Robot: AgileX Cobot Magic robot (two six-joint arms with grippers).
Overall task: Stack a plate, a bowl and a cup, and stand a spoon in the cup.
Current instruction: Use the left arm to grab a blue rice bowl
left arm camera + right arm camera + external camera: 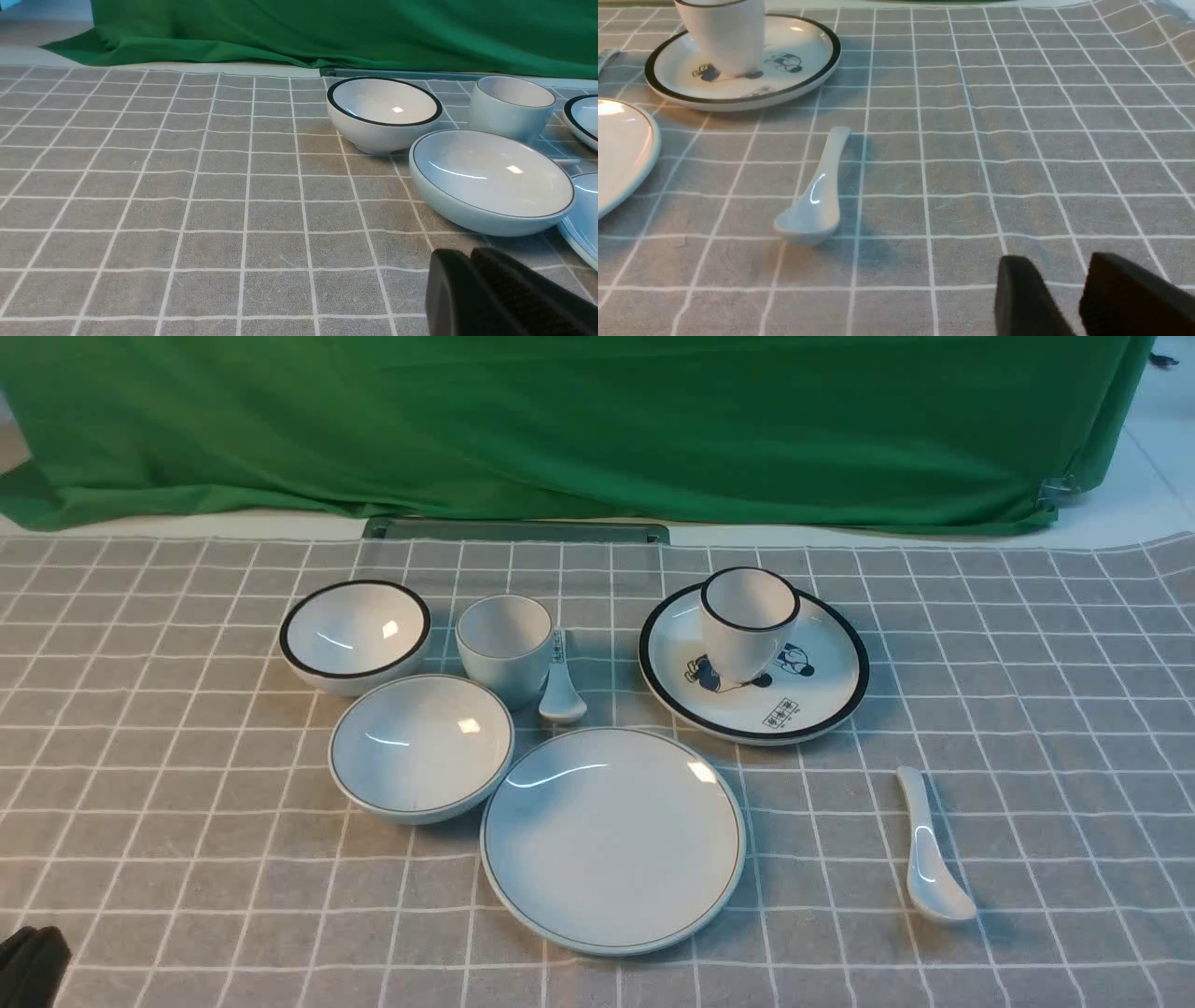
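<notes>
So: nothing stacked on the thin-rimmed plate yet. Left gripper low over the counter, jaws pressed together, empty. Bowl sits just beside the plate, with the cup upright behind it. Spoon lies flat, apart to the right. Right gripper near it, jaws slightly parted, holding nothing. By my reading, every step remains.

I record plate, bowl and cup pale bluish-white, plate and bowl with thin dark rim lines. Spoon glossy white, unmarked. Tablecloth grey, white grid. My left gripper and right gripper black.
</notes>
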